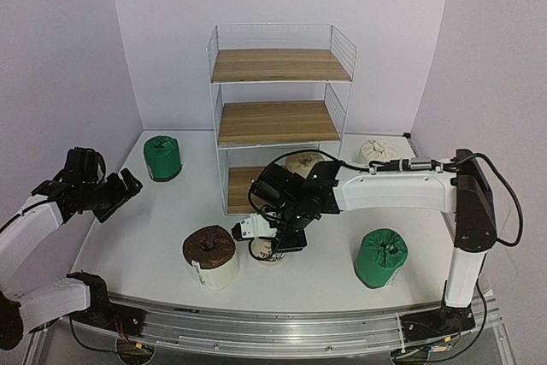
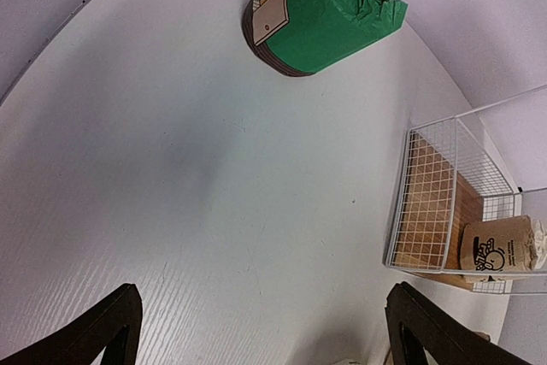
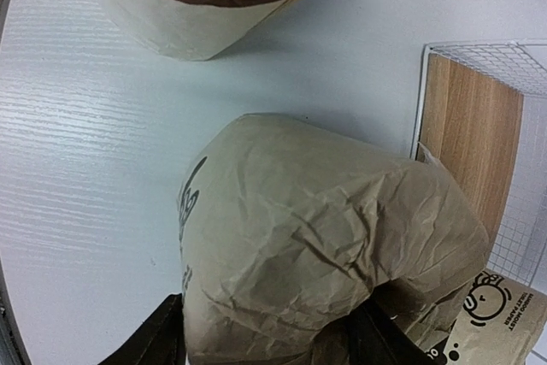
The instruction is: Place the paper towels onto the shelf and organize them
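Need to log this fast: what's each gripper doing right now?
Left gripper: open, empty.
Right gripper: jaws either side of the beige roll; whether it grips yet cannot be told.

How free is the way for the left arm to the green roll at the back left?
Probably yes, it can get there. The left claw is open and empty, and only bare table lies between it and the green roll. The shelf stands off to one side.
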Robot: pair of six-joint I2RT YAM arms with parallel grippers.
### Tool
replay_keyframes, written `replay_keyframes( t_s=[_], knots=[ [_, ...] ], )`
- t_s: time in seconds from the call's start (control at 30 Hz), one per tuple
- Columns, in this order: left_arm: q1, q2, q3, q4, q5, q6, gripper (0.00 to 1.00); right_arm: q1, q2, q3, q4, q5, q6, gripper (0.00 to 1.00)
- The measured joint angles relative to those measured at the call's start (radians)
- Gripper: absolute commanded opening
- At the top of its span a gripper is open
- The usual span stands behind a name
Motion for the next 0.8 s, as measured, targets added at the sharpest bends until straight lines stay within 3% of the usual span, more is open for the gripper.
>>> replay_keyframes(
  t_s=[0.07, 0.23, 0.57, 0.8],
  knots=[
    [0.0, 0.0, 0.0, 0.0, 0.0, 0.0, 1.0, 0.0, 0.002, 0.0, 0.001, 0.004, 0.004, 0.43],
    [0.0, 0.0, 0.0, 0.0, -0.001, 0.0, 1.0, 0.0, 0.006, 0.006, 0.001, 0.003, 0.006, 0.33],
    [0.0, 0.0, 0.0, 0.0, -0.004, 0.0, 1.0, 0.0, 0.007, 0.033, -0.016, 0.046, -0.051, 0.3],
    [0.0, 0.0, 0.0, -0.001, -0.01, 0.0, 0.99, -0.026, 0.029, 0.151, -0.02, 0.072, -0.128, 0.31]
  ],
)
